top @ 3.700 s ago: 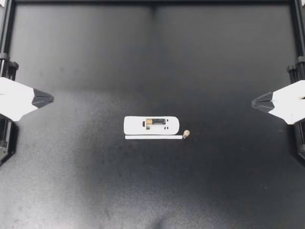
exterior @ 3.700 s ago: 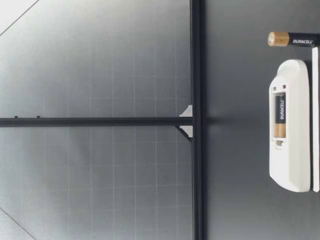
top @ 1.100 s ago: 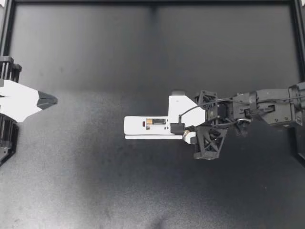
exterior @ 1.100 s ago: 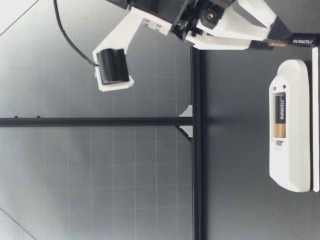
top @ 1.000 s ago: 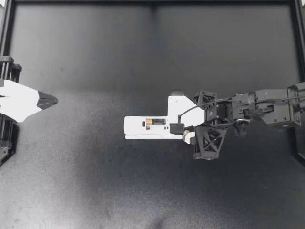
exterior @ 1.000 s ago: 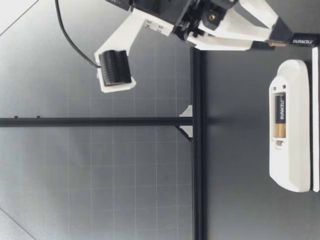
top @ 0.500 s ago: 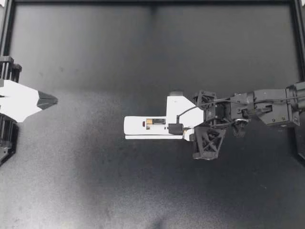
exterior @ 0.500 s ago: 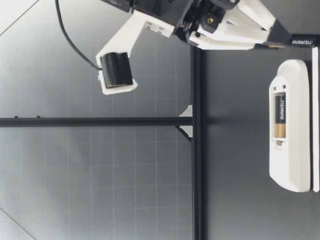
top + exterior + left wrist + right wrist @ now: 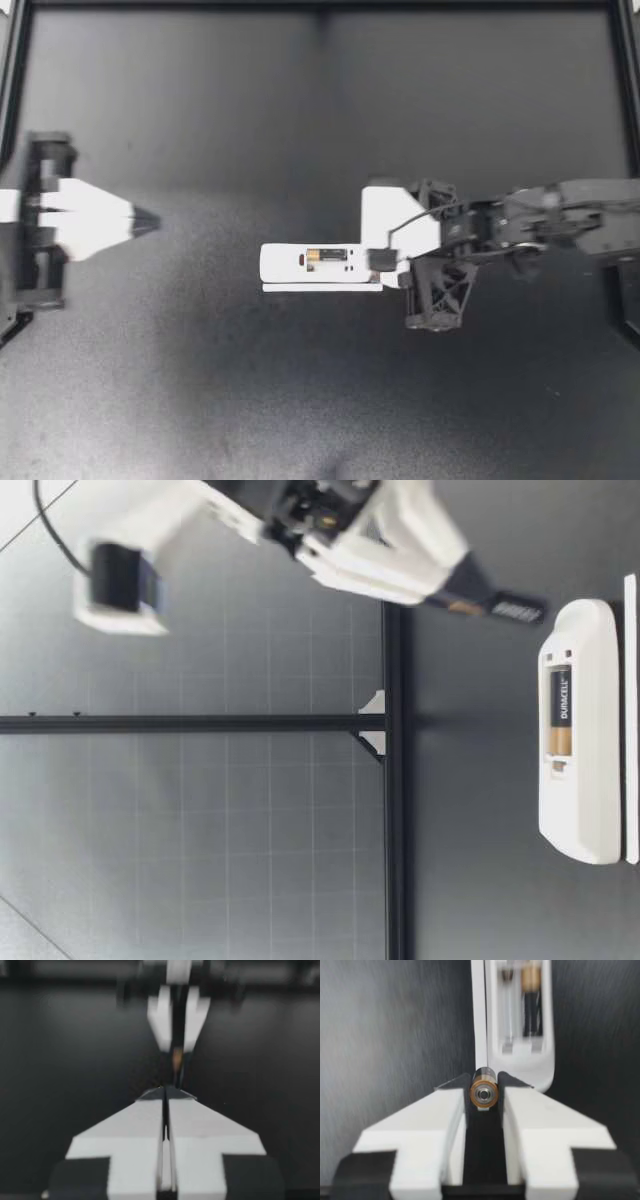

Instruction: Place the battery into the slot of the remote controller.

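While the top view shows the right gripper (image 9: pixel 385 263) at the remote controller (image 9: pixel 310 262)'s end, the left gripper (image 9: pixel 148 221) hangs well apart. Low view: the battery (image 9: pixel 497 608) juts beyond the right fingertips, off the table. Right wrist view: both fingers pinch it, with the remote just ahead. Left wrist view: fingers pressed together.

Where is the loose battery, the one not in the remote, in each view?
Top view: hidden under my right pincer.
Low view: battery, held by that pincer, higher than the remote.
Left wrist view: likely the orange speck far ahead.
Right wrist view: end-on between the fingers.
Landmark: the white remote.
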Available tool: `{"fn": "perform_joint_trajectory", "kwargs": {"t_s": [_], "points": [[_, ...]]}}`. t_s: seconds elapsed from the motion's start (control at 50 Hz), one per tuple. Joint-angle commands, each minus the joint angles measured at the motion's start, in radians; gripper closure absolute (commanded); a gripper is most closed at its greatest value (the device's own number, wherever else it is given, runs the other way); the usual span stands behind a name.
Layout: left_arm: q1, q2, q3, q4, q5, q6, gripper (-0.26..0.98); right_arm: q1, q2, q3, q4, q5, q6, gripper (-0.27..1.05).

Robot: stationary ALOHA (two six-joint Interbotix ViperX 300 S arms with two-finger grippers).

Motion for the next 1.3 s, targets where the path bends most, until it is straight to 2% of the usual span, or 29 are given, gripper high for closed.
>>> {"fn": "perform_joint_trajectory", "kwargs": {"t_s": [0.0,0.18,0.32,0.62,0.76,1.0,1.28], "points": [[0.011,0.092,-0.063,0.000,0.034,0.003,0.90,0.002,-0.044,0.044,0.000,-0.198,0.003,0.73],[0.018,0.256,-0.135,0.000,0.086,0.009,0.90,-0.003,-0.028,0.141,0.000,-0.525,0.003,0.73],[0.021,0.364,-0.184,0.000,0.110,0.009,0.90,-0.021,0.012,0.170,0.000,-0.629,0.002,0.73],[0.021,0.572,-0.293,0.003,0.167,0.015,0.90,-0.041,0.110,0.146,0.000,-0.637,-0.002,0.72],[0.026,0.640,-0.316,0.005,0.153,0.015,0.90,-0.048,0.132,0.135,0.000,-0.641,-0.003,0.72],[0.026,0.721,-0.327,0.002,0.095,0.002,0.90,-0.048,0.147,0.123,0.000,-0.641,-0.006,0.72],[0.026,0.747,-0.318,-0.002,0.081,-0.003,0.90,-0.046,0.156,0.121,0.000,-0.637,-0.006,0.72]]}}
